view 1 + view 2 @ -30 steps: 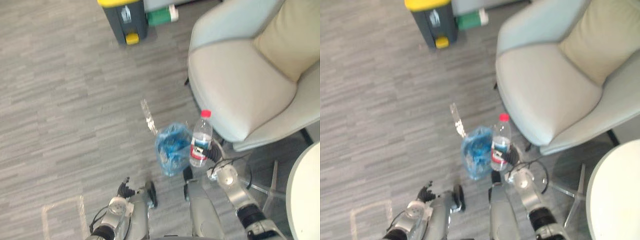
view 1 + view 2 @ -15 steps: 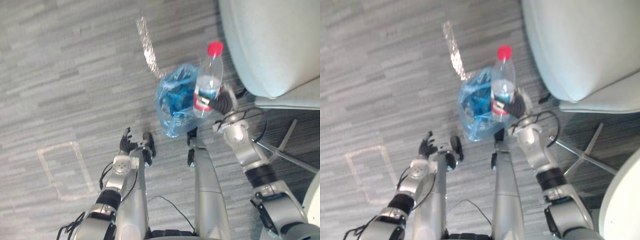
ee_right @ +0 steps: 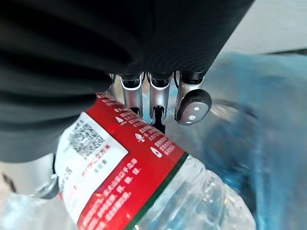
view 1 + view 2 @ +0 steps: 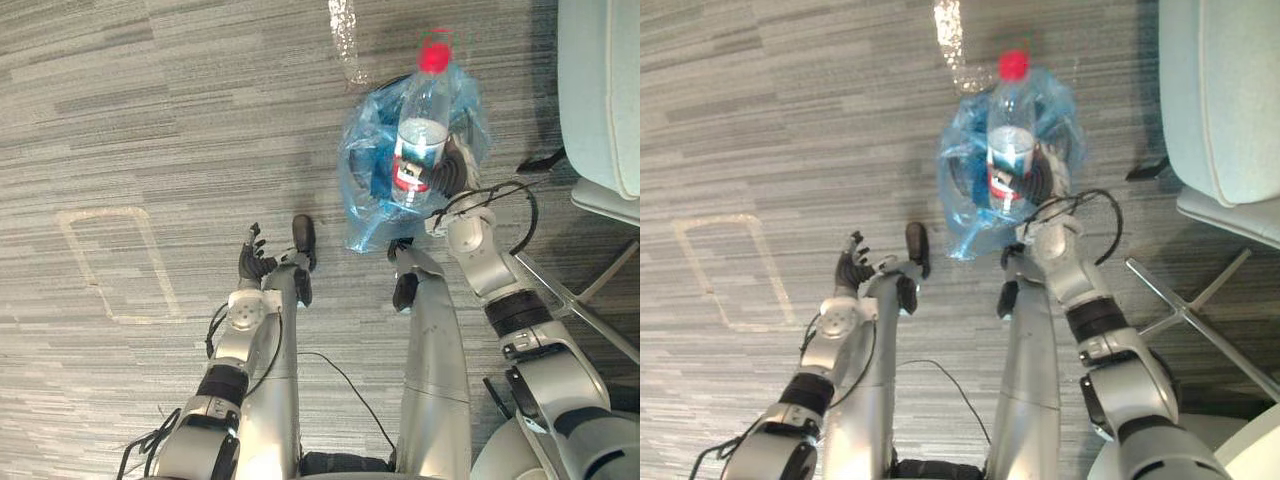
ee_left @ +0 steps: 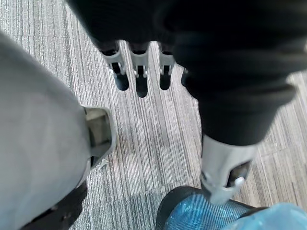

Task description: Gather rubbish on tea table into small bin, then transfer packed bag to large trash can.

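A clear water bottle (image 4: 420,130) with a red cap and red label stands upright in my right hand (image 4: 452,170), whose fingers curl round it. A crumpled blue plastic bag (image 4: 375,190) hangs around and below the bottle, above the floor; I cannot tell whether the fingers pinch it too. The right wrist view shows the bottle label (image 3: 120,172) pressed against the fingers (image 3: 158,96), with blue bag (image 3: 254,158) behind. My left hand (image 4: 255,262) hangs low at the left, fingers straight (image 5: 139,72) and holding nothing.
Grey striped floor lies all around. A pale upholstered chair (image 4: 600,90) stands at the right with a short black leg (image 4: 580,300). A taped rectangle (image 4: 110,260) marks the floor at the left. A white table edge (image 4: 1260,455) shows at lower right.
The camera has tilted down, so the yellow-lidded bin has left the view and the chair has slid right. My right hand still holds the bottle with the bag; the left hand stays open.
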